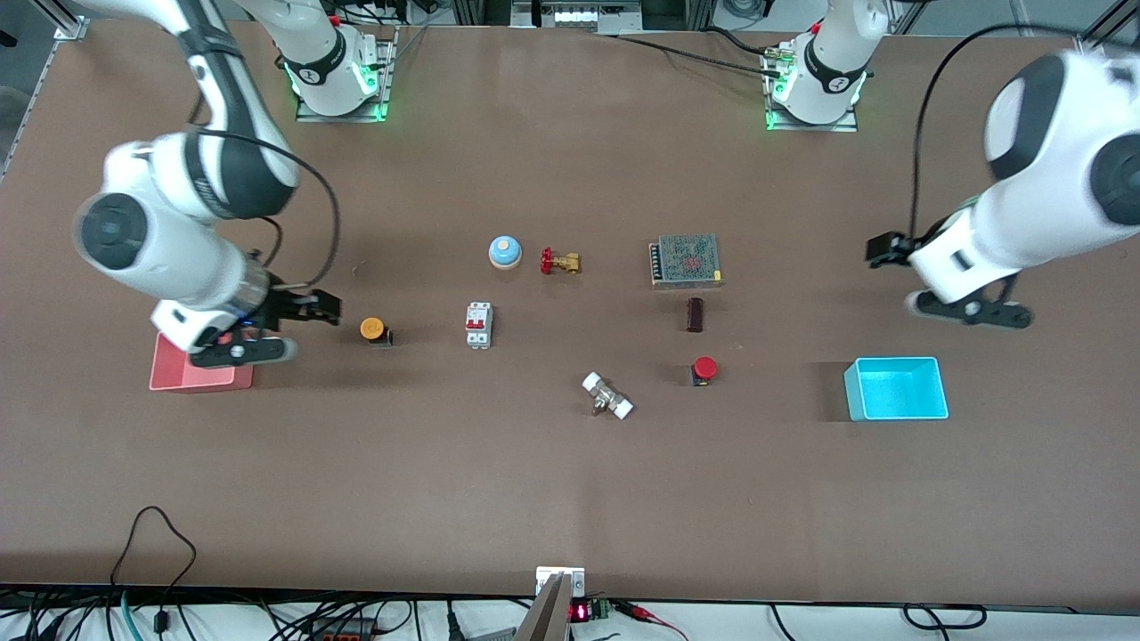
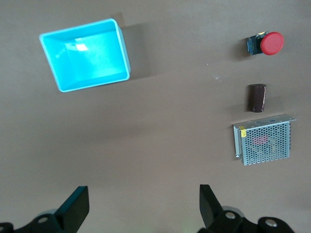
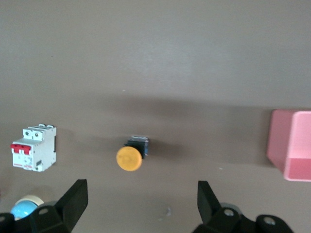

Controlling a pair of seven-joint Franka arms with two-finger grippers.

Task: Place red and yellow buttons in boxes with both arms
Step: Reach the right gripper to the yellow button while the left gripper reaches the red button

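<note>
So basically nothing's done yet, you've got both buttons still sitting out on the worktop (image 1: 552,481). The yellow button (image 1: 372,329) is on bare worktop beside the pink box (image 1: 200,374), toward the middle of the table from it. The red button (image 1: 704,369) is well apart from that pink box, down near the cyan box (image 1: 896,389) at the left arm's end.

Both boxes look empty: the left wrist view shows the cyan one's bare floor, and of the pink one you only see part, with nothing in it.

Your right gripper (image 1: 267,329) hangs over the pink box's edge, fingers spread wide, holding nothing. The left gripper (image 1: 971,307) hangs over bare worktop above the cyan box, also spread and empty. So both pickups and both drops are still ahead of you.
</note>
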